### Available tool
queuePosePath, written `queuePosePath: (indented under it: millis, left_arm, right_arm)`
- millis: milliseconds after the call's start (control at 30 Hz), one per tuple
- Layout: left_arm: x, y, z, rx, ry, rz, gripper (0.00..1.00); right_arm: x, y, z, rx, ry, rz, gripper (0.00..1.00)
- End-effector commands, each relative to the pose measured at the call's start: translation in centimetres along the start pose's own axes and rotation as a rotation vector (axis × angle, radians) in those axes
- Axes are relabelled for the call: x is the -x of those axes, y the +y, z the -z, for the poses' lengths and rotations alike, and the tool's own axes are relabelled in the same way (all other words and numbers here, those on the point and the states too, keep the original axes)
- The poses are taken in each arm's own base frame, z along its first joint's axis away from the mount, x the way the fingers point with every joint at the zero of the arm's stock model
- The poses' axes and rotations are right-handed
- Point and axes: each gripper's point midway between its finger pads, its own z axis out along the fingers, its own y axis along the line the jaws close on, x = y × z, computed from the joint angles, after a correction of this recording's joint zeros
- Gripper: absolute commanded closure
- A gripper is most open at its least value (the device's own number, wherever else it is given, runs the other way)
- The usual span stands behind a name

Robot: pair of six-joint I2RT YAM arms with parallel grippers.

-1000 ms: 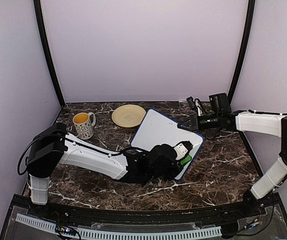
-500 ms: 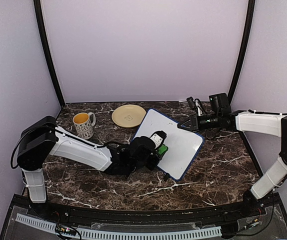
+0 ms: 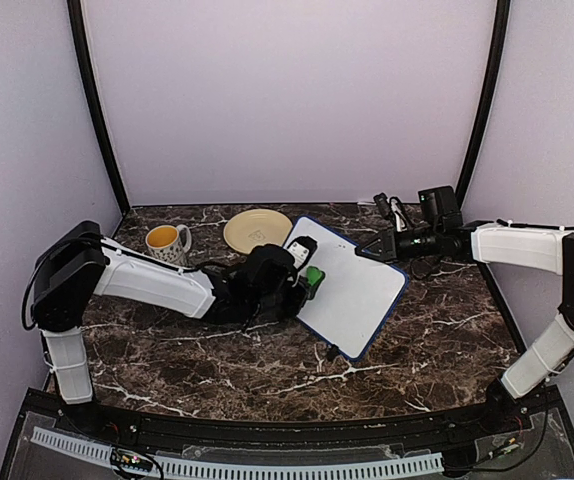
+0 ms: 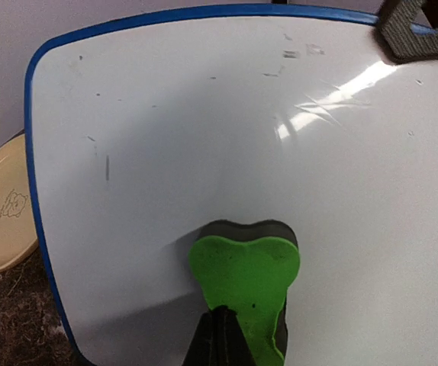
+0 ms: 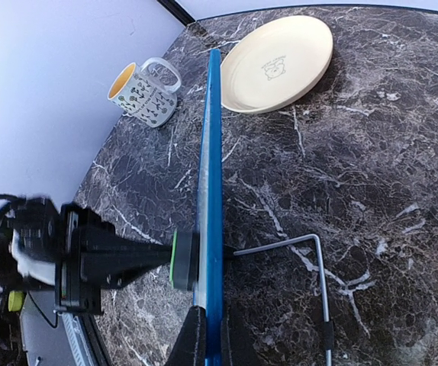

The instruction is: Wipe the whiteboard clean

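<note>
The whiteboard sits in the middle of the dark marbled desk, propped up at a tilt, its white face turned toward the left arm. From the right wrist camera it is seen edge-on as a thin blue strip.

The right claw is clamped on the middle of the board's far right edge. In the right wrist view its 2 fingers close on either side of the blue frame at the bottom of the picture.

The left claw grips a green eraser with a dark pad under it, and the pad is pressed flat against the white surface near the board's left edge. From the top camera the eraser is a small green patch just inside the frame, on the side nearest the plate.

The board's face is mostly clean. The left wrist view shows 1 short dark stroke near the left edge and a few faint smudges near the top edge.

A round yellow plate lies flat on the desk just beyond the board's far left corner. A patterned mug with a yellow inside stands to the left of the plate. A bent metal rod shows behind the board in the right wrist view.
</note>
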Motion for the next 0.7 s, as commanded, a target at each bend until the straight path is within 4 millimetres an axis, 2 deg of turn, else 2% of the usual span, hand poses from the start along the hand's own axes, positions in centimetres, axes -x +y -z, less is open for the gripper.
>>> queuePosePath:
  millis: [0,100,200,333,467,567,667]
  left_arm:
    - [1.8,5.2,-0.7,0.058,0.011,0.068,1.00]
    - [2.8,5.3,-1.1,0.024,0.010,0.042,1.00]
    - [3.4,3.6,-1.9,-0.046,0.025,0.012,1.00]
    - [5.5,1.7,-2.3,-0.087,0.002,-0.018,1.00]
    - [6.8,0.3,-2.5,-0.125,-0.006,-0.024,1.00]
    - [7.9,0.5,-2.3,-0.124,-0.014,-0.010,1.00]
    - [9.3,2.0,-2.2,-0.103,-0.025,0.025,1.00]
  right_arm:
    - [-2.7,0.5,-0.9,0.037,0.088,-0.015,1.00]
    - [-2.7,0.7,-0.9,0.043,0.088,-0.013,1.00]
    - [-2.7,0.7,-0.9,0.049,0.089,-0.010,1.00]
    - [-2.7,0.9,-0.9,0.056,0.089,-0.007,1.00]
    - [-2.7,1.0,-0.8,0.060,0.087,0.001,1.00]
    - [-2.7,1.0,-0.8,0.059,0.087,0.005,1.00]
    - [-2.7,0.9,-0.9,0.058,0.090,0.002,1.00]
